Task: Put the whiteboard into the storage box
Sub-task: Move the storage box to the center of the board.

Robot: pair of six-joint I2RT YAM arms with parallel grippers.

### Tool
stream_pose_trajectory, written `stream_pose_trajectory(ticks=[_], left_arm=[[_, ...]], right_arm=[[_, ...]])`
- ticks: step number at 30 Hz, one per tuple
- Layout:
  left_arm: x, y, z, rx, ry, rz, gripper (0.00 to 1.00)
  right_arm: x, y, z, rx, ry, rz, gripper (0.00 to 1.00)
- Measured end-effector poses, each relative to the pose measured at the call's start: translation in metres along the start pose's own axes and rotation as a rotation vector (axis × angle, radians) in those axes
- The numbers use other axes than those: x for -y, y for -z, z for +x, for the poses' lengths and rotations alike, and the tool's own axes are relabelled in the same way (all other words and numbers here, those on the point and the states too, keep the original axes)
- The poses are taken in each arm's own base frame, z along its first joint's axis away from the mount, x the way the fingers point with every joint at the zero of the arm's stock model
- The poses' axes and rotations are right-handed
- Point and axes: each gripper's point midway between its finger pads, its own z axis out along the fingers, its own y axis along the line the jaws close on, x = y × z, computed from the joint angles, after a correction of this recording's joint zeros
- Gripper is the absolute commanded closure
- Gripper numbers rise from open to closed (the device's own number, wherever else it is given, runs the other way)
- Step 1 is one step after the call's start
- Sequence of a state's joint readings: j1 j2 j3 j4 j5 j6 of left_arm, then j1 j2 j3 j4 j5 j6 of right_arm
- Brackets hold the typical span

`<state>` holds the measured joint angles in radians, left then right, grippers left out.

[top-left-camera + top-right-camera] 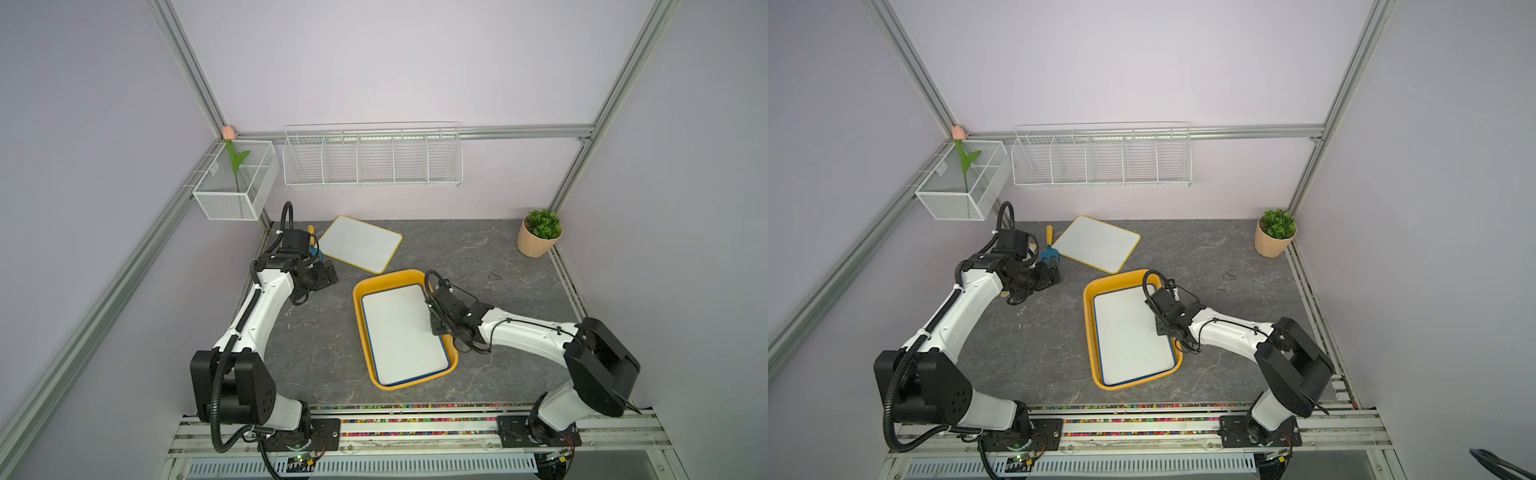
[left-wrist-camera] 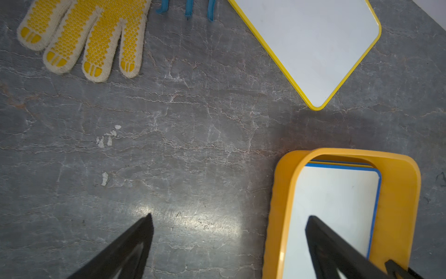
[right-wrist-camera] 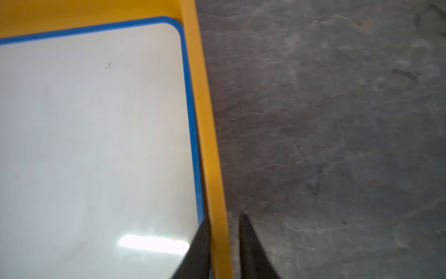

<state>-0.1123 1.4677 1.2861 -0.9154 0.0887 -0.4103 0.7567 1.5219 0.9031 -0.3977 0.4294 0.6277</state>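
Observation:
The orange-yellow storage box (image 1: 356, 301) (image 1: 1088, 303) lies mid-table with a blue-edged whiteboard (image 1: 401, 332) (image 1: 1129, 332) flat inside it. A second, yellow-edged whiteboard (image 1: 360, 243) (image 1: 1097, 243) rests on the table behind the box. My right gripper (image 3: 225, 217) (image 1: 434, 316) straddles the box's right wall (image 3: 210, 145), one finger over the blue-edged whiteboard (image 3: 96, 132) and one outside, jaws narrowly open with a gap to the wall. My left gripper (image 2: 230, 216) (image 1: 328, 274) hovers wide open and empty, left of the box (image 2: 398, 193) and near the yellow-edged whiteboard (image 2: 311, 43).
A yellow-dotted work glove (image 2: 91, 36) and a blue hand rake (image 1: 1049, 253) lie by the left arm. On the back wall hangs a white wire rack (image 1: 372, 160), and on the left wall a mesh basket (image 1: 235, 183) with a tulip. A potted plant (image 1: 539, 232) stands back right.

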Motion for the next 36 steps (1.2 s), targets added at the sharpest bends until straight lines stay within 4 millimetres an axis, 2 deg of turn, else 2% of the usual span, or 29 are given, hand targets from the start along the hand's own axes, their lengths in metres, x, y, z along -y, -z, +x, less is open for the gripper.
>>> stream_pose_trajectory(ticks=[3,5,7,10,12,16,19,23,29,32,36], left_arm=[[0.006,-0.005,0.004,-0.015,-0.012,0.010,0.00],[0.017,-0.011,0.013,-0.038,-0.035,0.019,0.00],[0.036,-0.018,0.028,-0.071,-0.071,0.048,0.00],[0.063,-0.030,0.061,-0.132,-0.101,0.104,0.00],[0.074,-0.038,0.086,-0.181,-0.106,0.123,0.00],[0.087,-0.051,0.130,-0.259,-0.091,0.141,0.00],[0.096,-0.056,0.154,-0.291,-0.068,0.153,0.00],[0.119,-0.057,0.175,-0.307,-0.053,0.197,0.00],[0.165,-0.066,0.203,-0.345,-0.071,0.207,0.00],[0.200,-0.069,0.211,-0.356,-0.083,0.223,0.01],[0.264,-0.076,0.219,-0.370,-0.103,0.295,0.01]], right_arm=[[0.030,0.008,-0.015,0.033,-0.077,0.069,0.28],[0.039,0.014,-0.021,0.049,-0.113,0.077,0.20],[0.044,0.021,-0.028,0.073,-0.146,0.068,0.15],[0.047,0.033,-0.038,0.108,-0.183,0.043,0.13],[0.047,0.041,-0.042,0.123,-0.197,0.020,0.10],[0.045,0.050,-0.045,0.119,-0.215,-0.038,0.09],[0.041,0.053,-0.040,0.090,-0.213,-0.073,0.09],[0.039,0.062,-0.040,0.070,-0.230,-0.144,0.08],[0.051,0.086,-0.046,0.088,-0.254,-0.209,0.07],[0.061,0.095,-0.048,0.096,-0.275,-0.226,0.06],[0.076,0.107,-0.055,0.131,-0.306,-0.239,0.04]])
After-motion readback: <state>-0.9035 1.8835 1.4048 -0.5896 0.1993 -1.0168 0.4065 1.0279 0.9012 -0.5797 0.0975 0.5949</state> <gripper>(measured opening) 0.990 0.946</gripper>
